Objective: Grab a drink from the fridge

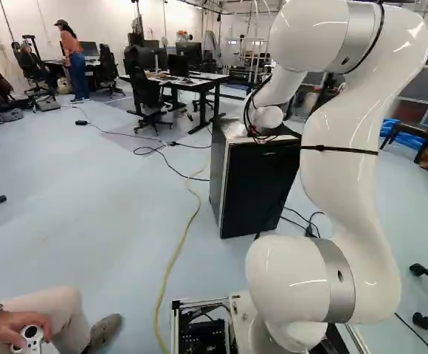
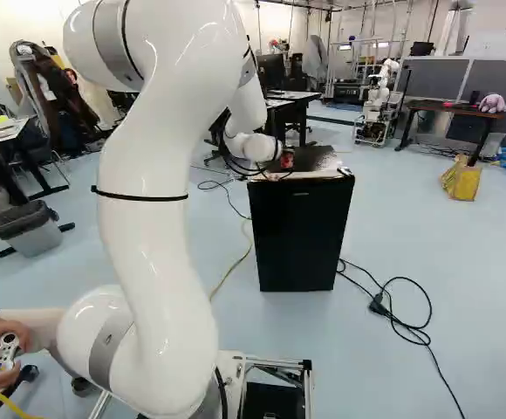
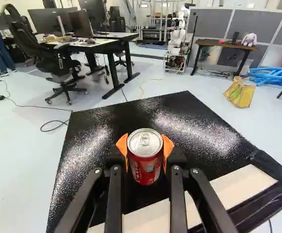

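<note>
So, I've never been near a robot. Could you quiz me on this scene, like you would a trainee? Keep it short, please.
1. True or false: the door of the black fridge hangs wide open.

2. Multiple choice: what is gripped between the orange pads of the tool?
A) a glass bottle
B) a drinks can
C) a paper cup

3. Fill in the blank: the bag on the floor, out beyond the fridge, is ____.

Key:
1. False; its door is shut.
2. B; a red drinks can, standing upright with a pad on each side.
3. Yellow.
</note>
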